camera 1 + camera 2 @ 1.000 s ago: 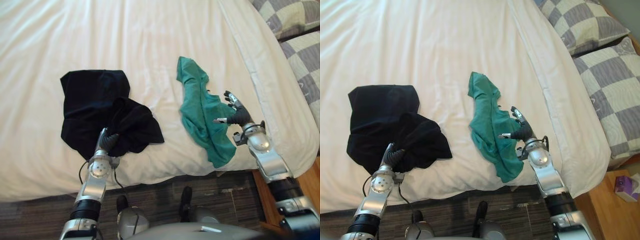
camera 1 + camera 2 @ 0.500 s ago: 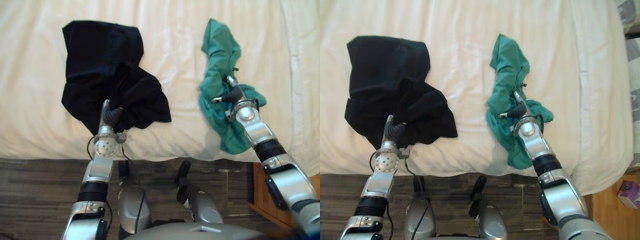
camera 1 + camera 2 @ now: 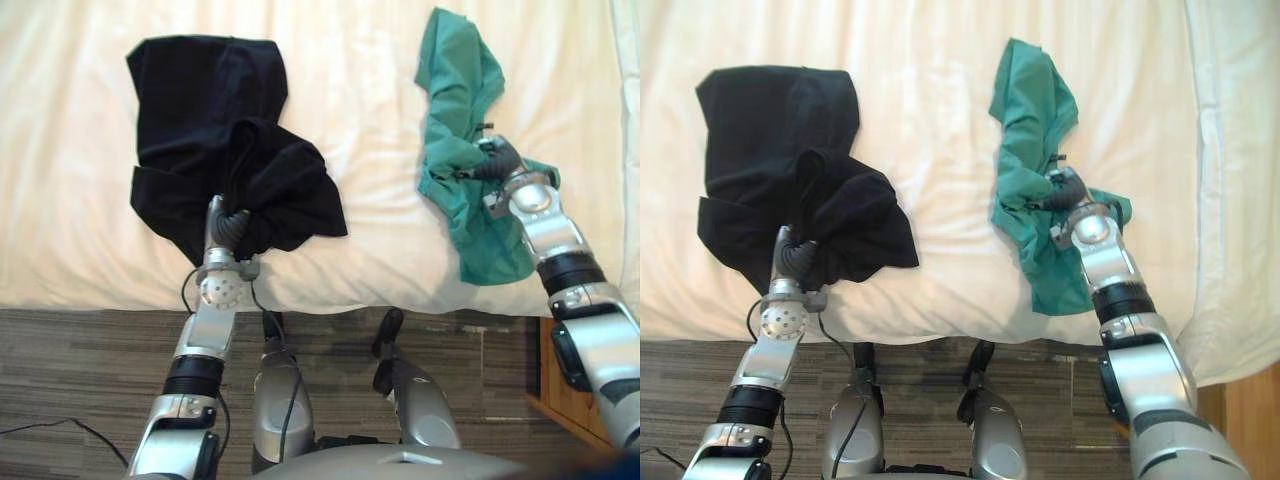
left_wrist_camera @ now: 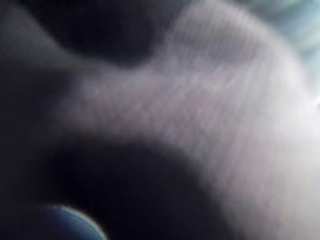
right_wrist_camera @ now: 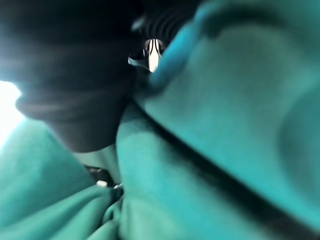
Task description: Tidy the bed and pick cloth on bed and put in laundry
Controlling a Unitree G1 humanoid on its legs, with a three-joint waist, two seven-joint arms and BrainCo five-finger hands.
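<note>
A black cloth [image 3: 205, 110] lies crumpled on the left of the white bed [image 3: 350, 100]. My left hand [image 3: 228, 226] is at its near edge, fingers curled into the fabric, and dark cloth [image 4: 150, 100] presses close in the left wrist view. A green cloth [image 3: 460, 80] lies in a long strip on the right, its near end just short of the bed's edge. My right hand [image 3: 500, 160] sits in the middle of it, fingers curled into the bunched folds. Green fabric [image 5: 225, 125] wraps around the hand in the right wrist view.
The bed's near edge runs across the view, with dark striped carpet [image 3: 80, 380] below it. A folded-back duvet edge [image 3: 1230, 150] lies along the bed's right side. Part of a wooden bedside table shows at the lower right.
The camera has tilted down toward the bed's edge. My right hand went from spread beside the green cloth to on top of it, fingers curling in. The left hand has kept its hold.
</note>
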